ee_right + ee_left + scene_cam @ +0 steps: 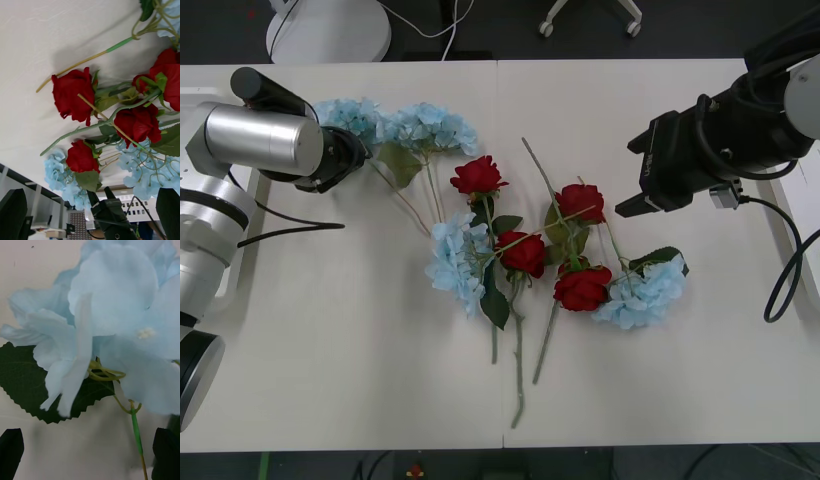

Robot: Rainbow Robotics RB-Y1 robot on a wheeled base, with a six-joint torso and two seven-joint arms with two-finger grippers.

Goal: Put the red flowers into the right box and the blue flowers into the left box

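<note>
Several red flowers lie tangled at the table's middle, among them a rose (pixel 478 175), a rose (pixel 580 203) and a rose (pixel 72 95). Blue flowers lie around them: two heads at the back left (pixel 348 117) (pixel 430 127), one in the pile (pixel 460 260) and one at the right (pixel 645 290). My left gripper (pixel 356 150) is open right at the back-left blue flower (pixel 112 315), whose stem (pixel 137 435) lies between its fingers. My right gripper (pixel 627 205) hovers open beside the roses, holding nothing. The left box (pixel 202 93) and the right box (pixel 802 225) show only as rims at the table's sides.
Long green stems (pixel 518 370) trail from the pile toward the table's front edge. Bare table lies in front of the left arm and to the front right. A black cable (pixel 780 280) hangs from the right arm. Chair bases stand on the floor beyond the table.
</note>
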